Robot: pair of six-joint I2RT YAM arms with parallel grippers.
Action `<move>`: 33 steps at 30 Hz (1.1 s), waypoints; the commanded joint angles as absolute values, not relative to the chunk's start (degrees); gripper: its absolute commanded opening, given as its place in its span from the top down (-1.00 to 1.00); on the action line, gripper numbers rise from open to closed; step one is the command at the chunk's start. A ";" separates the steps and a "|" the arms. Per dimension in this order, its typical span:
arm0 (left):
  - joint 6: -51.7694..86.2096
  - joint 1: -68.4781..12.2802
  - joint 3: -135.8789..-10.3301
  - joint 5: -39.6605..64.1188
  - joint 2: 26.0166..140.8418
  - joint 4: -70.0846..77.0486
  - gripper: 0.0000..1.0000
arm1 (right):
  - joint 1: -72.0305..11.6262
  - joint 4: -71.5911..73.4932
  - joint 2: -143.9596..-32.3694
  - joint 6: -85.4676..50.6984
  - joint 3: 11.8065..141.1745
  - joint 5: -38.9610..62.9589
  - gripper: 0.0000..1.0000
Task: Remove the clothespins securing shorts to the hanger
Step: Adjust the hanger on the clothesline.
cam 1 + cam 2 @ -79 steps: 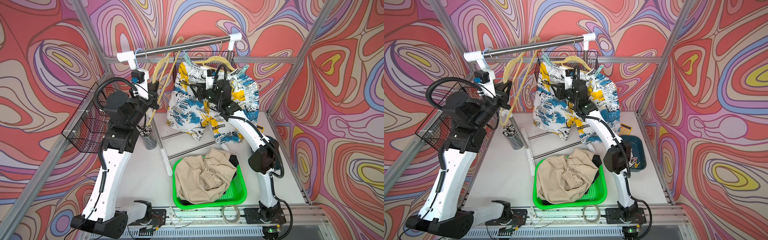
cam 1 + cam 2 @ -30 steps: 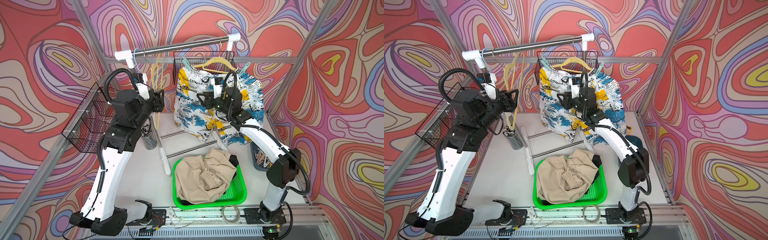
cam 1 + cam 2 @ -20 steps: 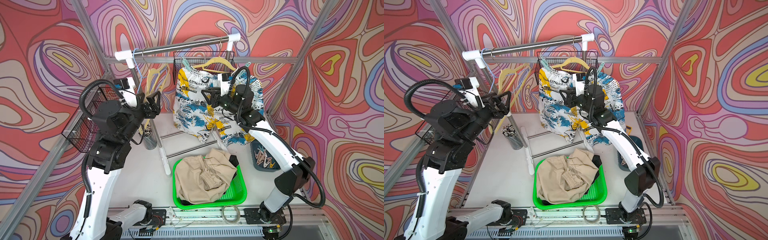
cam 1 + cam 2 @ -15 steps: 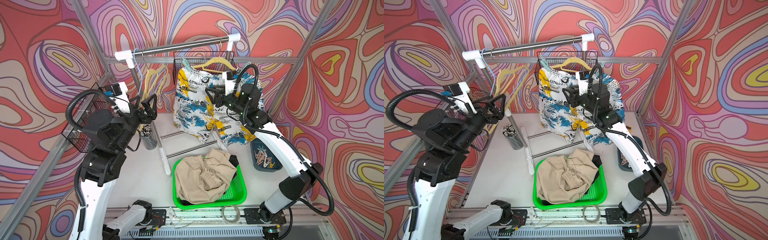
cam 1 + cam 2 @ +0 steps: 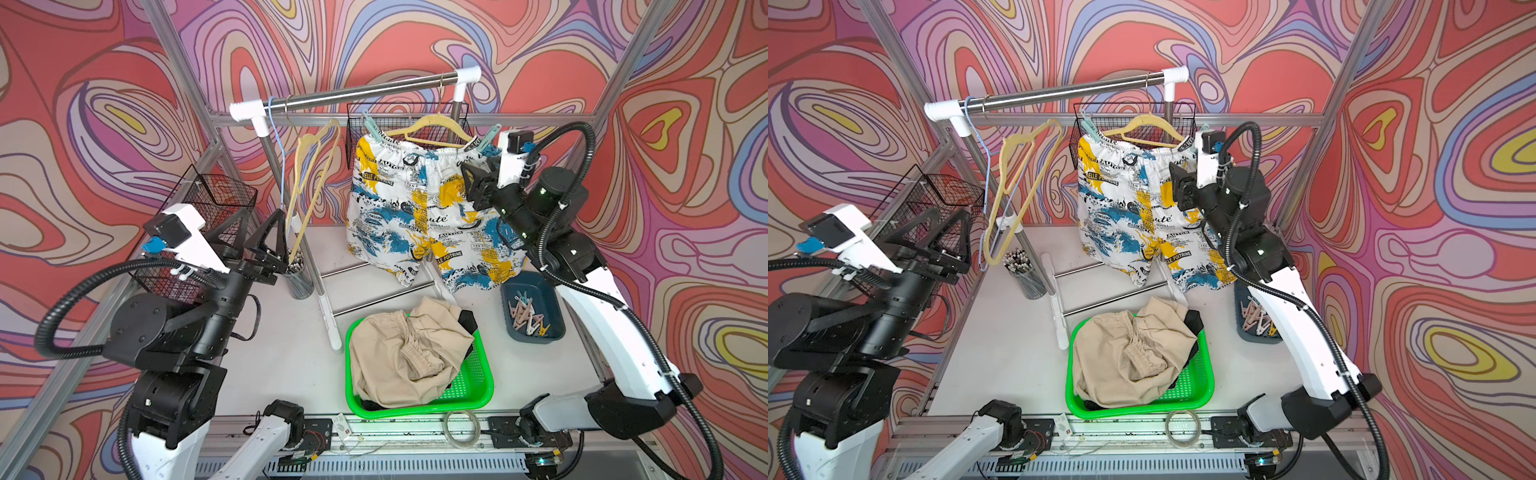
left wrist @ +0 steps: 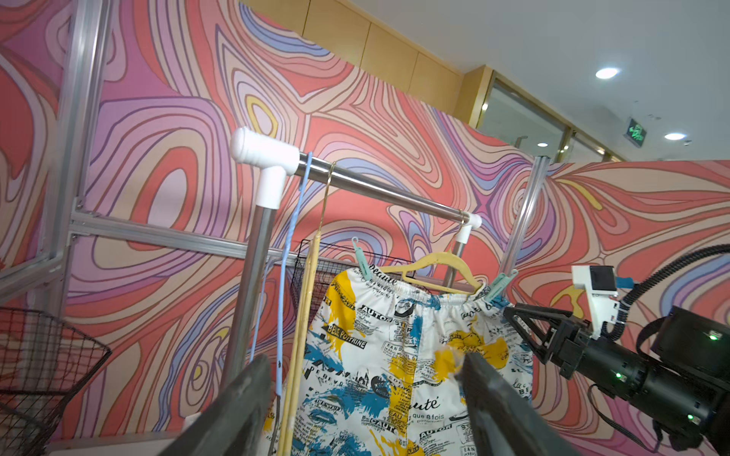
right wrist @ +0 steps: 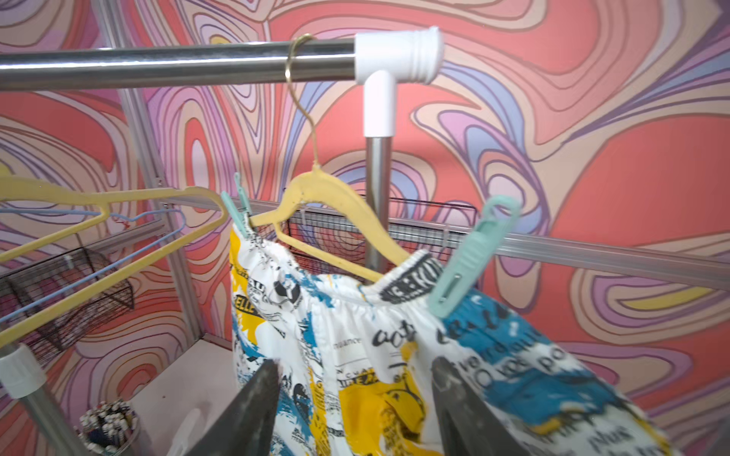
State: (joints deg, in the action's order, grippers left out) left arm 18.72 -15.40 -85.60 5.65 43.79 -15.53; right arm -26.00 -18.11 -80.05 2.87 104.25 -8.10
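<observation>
The printed shorts hang from a yellow hanger on the rail. Two mint-green clothespins pin the waistband, one at each end. In the right wrist view they show at the far end and the near end. My right gripper is open beside the shorts' right edge, just below the near clothespin, holding nothing. My left gripper is open and empty, well left of the shorts, by the rack's left post. Beige shorts lie over black ones in the basket.
A green basket sits at the front centre. A blue tray of loose clothespins lies under my right arm. Empty yellow and blue wire hangers dangle on the rail's left. A pen cup and wire baskets stand nearby.
My left arm has pulled back from the empty hangers, its jaws opening wide. My right gripper has drawn right off the shorts' front and opened further.
</observation>
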 commanded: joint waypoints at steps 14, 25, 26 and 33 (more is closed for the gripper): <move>30.82 -15.60 -78.49 29.25 52.32 -0.32 -0.58 | -12.45 -23.52 -80.51 -4.21 108.19 -19.84 -0.49; 36.73 -15.66 -74.19 33.56 56.48 7.49 -0.58 | -2.34 -24.42 -91.30 -16.22 118.67 -3.50 -0.44; 36.82 -15.68 -73.97 33.80 56.75 7.68 -0.58 | -2.31 -26.07 -93.25 -16.39 121.47 -2.06 -0.44; 37.44 -15.93 -73.70 35.21 58.08 8.25 -0.58 | -2.28 -30.63 -100.78 -16.77 127.93 5.89 -0.44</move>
